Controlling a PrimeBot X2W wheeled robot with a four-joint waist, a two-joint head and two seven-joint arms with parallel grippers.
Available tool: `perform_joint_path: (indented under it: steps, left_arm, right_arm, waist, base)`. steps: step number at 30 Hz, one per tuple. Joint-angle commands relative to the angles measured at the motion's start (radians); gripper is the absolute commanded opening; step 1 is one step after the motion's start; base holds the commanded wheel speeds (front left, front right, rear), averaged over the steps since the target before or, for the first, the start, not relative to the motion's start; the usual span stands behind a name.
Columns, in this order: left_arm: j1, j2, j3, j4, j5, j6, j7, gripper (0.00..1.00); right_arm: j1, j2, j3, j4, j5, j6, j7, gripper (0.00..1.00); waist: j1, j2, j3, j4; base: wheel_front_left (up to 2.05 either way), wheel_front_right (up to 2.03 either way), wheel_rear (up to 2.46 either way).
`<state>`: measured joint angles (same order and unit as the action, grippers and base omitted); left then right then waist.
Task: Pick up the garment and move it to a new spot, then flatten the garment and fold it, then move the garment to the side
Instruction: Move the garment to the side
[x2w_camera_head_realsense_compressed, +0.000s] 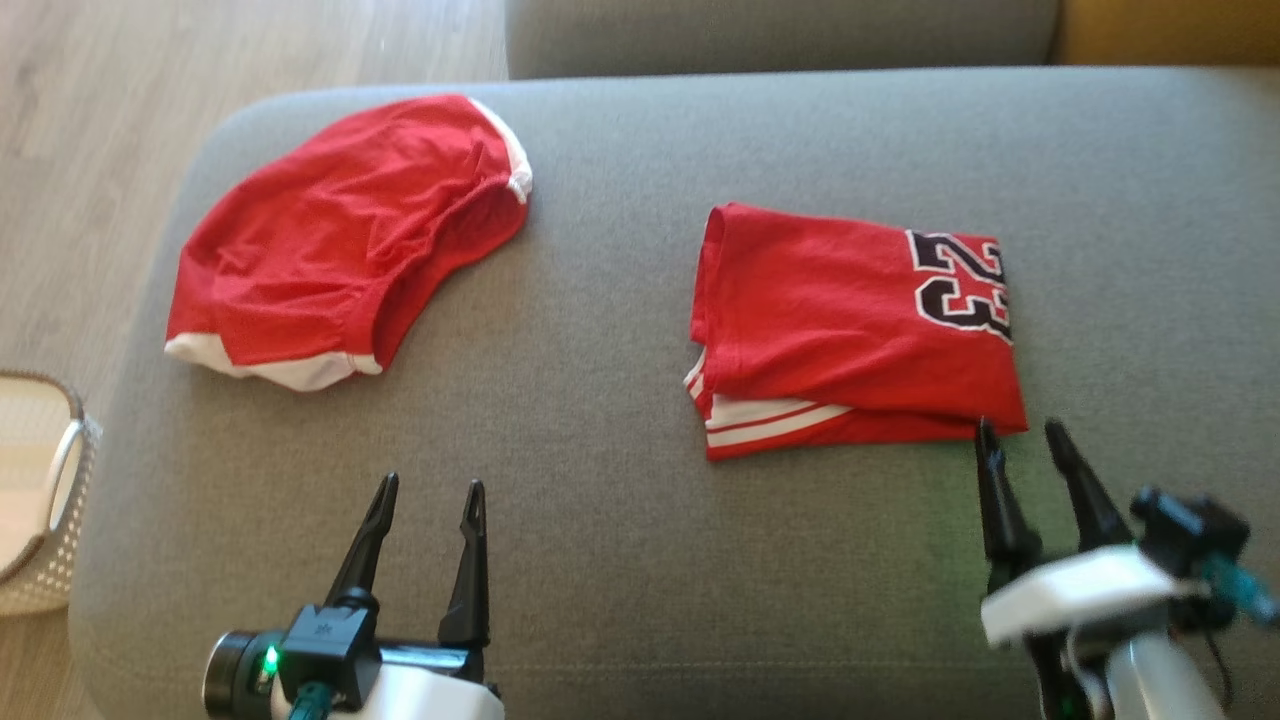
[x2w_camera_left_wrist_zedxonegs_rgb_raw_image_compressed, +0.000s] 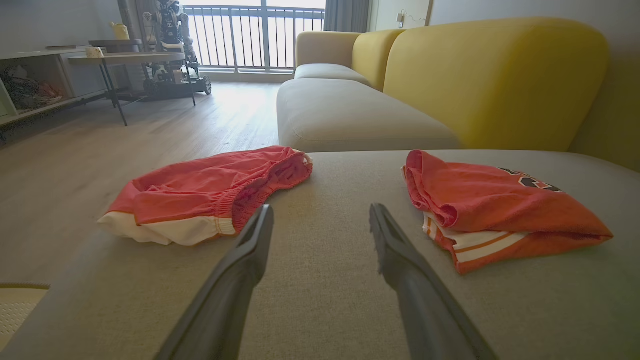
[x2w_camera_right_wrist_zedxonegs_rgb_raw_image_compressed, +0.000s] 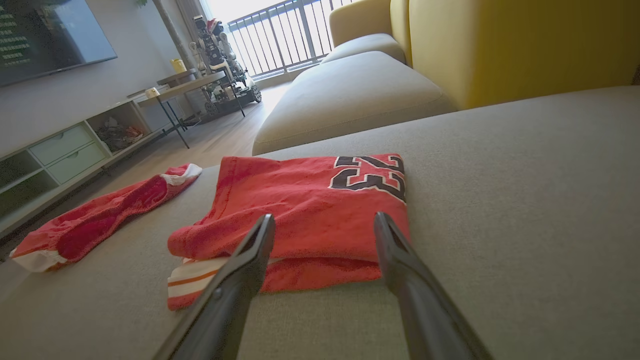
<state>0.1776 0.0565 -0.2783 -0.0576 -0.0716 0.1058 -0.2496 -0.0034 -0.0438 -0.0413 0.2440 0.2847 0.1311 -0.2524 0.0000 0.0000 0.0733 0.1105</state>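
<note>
1. Two red garments lie well apart on a wide grey seat cushion (x2w_camera_head_realsense_compressed: 600, 520). A folded jersey (x2w_camera_head_realsense_compressed: 850, 320) sits right of centre, with its black number at the far right corner. The red shorts (x2w_camera_head_realsense_compressed: 340, 240), trimmed in white, are spread loosely near the far left corner.
2. Pale wood floor (x2w_camera_head_realsense_compressed: 90, 120) runs along the cushion's left side, where a white perforated basket (x2w_camera_head_realsense_compressed: 50, 490) stands close by. A yellow backrest (x2w_camera_left_wrist_zedxonegs_rgb_raw_image_compressed: 500, 85) rises behind the cushion and a second seat cushion (x2w_camera_left_wrist_zedxonegs_rgb_raw_image_compressed: 350, 115) continues beyond it. Farther off are a thin-legged table (x2w_camera_left_wrist_zedxonegs_rgb_raw_image_compressed: 130, 57), another robot (x2w_camera_left_wrist_zedxonegs_rgb_raw_image_compressed: 170, 30) by a balcony railing (x2w_camera_left_wrist_zedxonegs_rgb_raw_image_compressed: 255, 35), a low shelf unit (x2w_camera_right_wrist_zedxonegs_rgb_raw_image_compressed: 65, 150) and a dark wall screen (x2w_camera_right_wrist_zedxonegs_rgb_raw_image_compressed: 45, 35).
3. The shorts' white hem lies close to the cushion's rounded left edge. The jersey's striped hem layers show at its near left corner. Bare cushion lies between the garments, along the whole front strip and to the right of the jersey.
4. The left gripper (x2w_camera_head_realsense_compressed: 432, 484) hovers over the bare front strip, fingers spread wide and empty, pointing at the gap between the garments. The right gripper (x2w_camera_head_realsense_compressed: 1018, 426) is likewise wide and empty, with its tips at the jersey's near right corner. I cannot tell whether they touch the cloth.
</note>
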Motion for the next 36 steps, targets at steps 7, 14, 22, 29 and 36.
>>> perform_joint_path:
  steps: [7,14,22,29,36]
  left_arm:
    - [-0.102,-0.006,-0.002,-0.021,0.009,-0.018,-0.012,1.00]
    - [-0.132,-0.006,-0.010,-0.011,-0.002,-0.011,-0.012,1.00]
    - [-0.147,-0.006,-0.006,-0.008,-0.026,-0.007,-0.012,1.00]
    - [-0.151,-0.006,-0.007,-0.015,-0.027,-0.004,-0.012,1.00]
    - [-0.177,-0.006,-0.004,-0.036,-0.067,-0.019,-0.012,1.00]
  right_arm:
    - [-0.392,-0.060,-0.094,0.267,0.087,0.000,0.148,1.00]
    - [-0.552,-0.134,-0.148,0.480,0.132,0.000,0.313,1.00]
    - [-0.622,-0.140,-0.115,0.671,0.173,0.000,0.415,0.72]
    - [-0.656,-0.186,-0.062,0.708,0.162,0.000,0.362,0.00]
    - [-0.799,-0.347,-0.108,0.727,0.025,0.000,0.248,0.00]
  waist:
    - [0.0000,0.0000,0.098,0.043]
    - [0.0000,0.0000,0.125,0.071]
    - [0.0000,0.0000,0.136,0.084]
    - [0.0000,0.0000,0.151,0.065]
    - [0.0000,0.0000,0.237,0.010]
  base:
    - [0.00,0.00,0.00]
    - [0.00,0.00,0.00]
    - [0.00,0.00,0.00]
    - [0.00,0.00,0.00]
    - [0.00,0.00,0.00]
